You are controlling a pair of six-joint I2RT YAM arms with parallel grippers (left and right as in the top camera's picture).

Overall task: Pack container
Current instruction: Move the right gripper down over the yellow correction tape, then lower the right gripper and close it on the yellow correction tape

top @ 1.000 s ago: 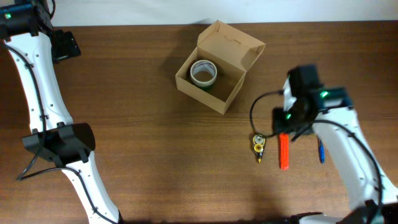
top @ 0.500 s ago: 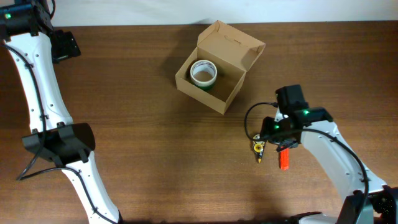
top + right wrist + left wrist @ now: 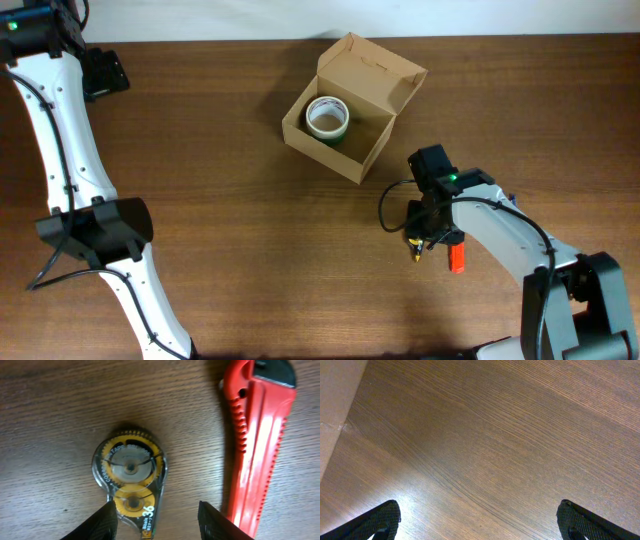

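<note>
Straddling correction tape [image 3: 131, 480], right fingers [image 3: 100, 524]; red cutter [image 3: 255, 445] beside.

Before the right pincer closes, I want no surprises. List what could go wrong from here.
1. The right pincer straddles only the tapered end of the correction tape, so closing there may squeeze it out or spin it.
2. One finger sits close beside the red cutter and could nudge or catch it when lifting.

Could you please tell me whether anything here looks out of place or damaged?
Nothing stands out: the box sits open and intact, a tape roll inside; the correction tape and red cutter lie side by side.
</note>
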